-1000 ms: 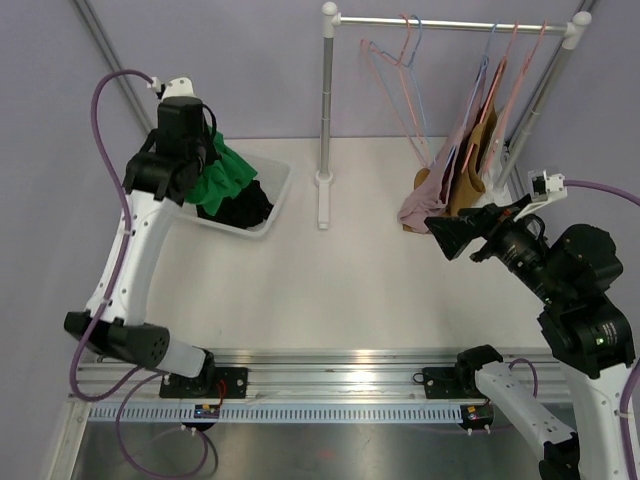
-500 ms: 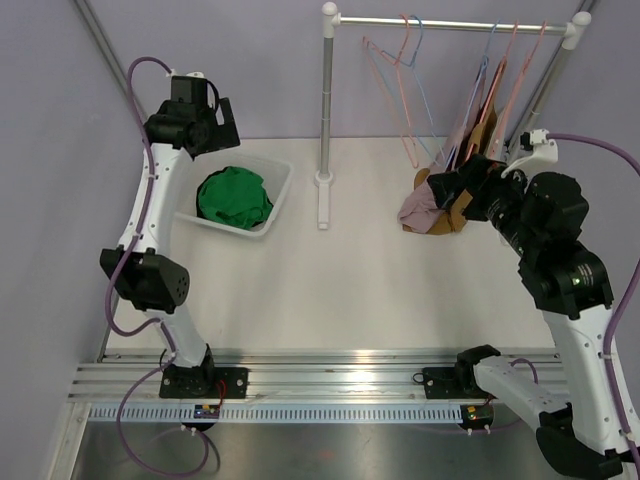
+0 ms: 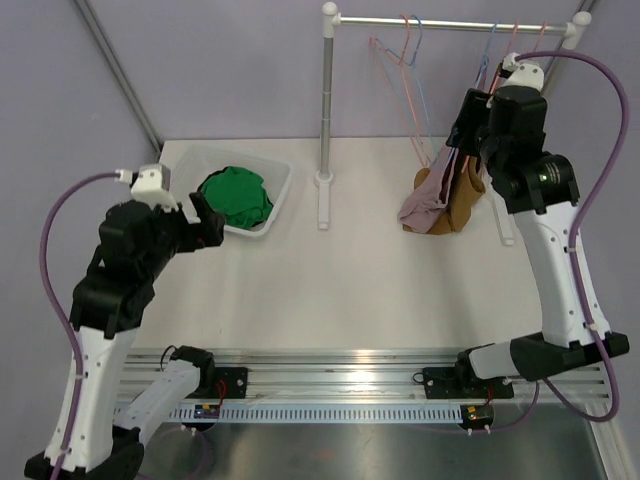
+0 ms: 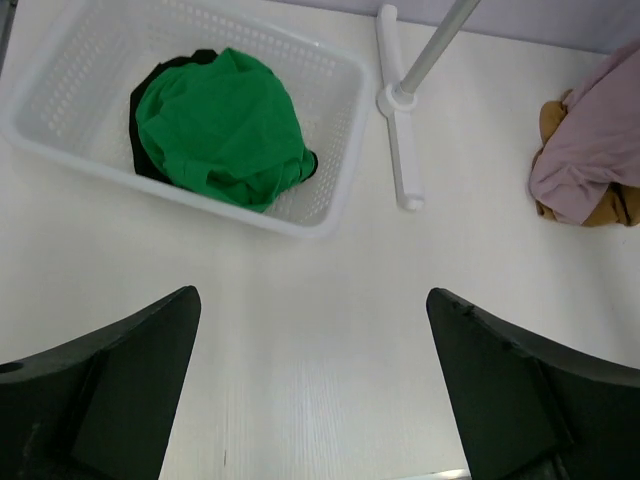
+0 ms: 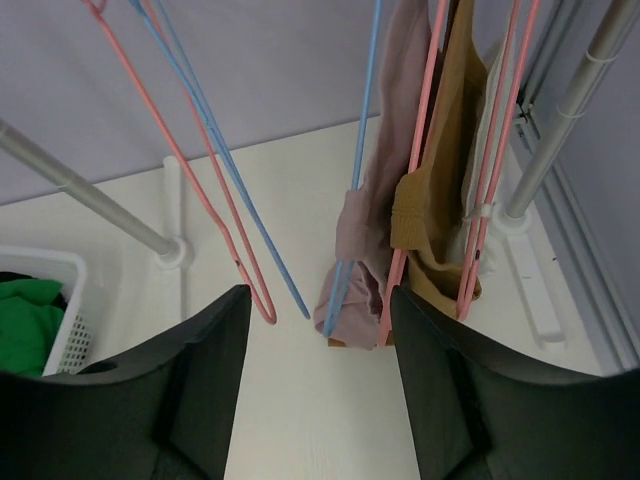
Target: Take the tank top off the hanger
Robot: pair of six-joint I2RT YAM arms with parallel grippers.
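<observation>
Fabric of the mauve tank top (image 5: 362, 235), hanging at the rack's (image 3: 450, 22) right end with its hem on the table (image 3: 350, 290), looks light and limp; pinching near a strap probably suits. Left gripper (image 4: 311, 292) and right gripper (image 5: 320, 291) gape empty.

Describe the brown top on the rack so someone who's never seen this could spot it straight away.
Find the clothes rail across the back of the table and go to its right end, where clothes hang. The brown top hangs just right of a dusty pink top; its mustard colour sets it apart.
</observation>
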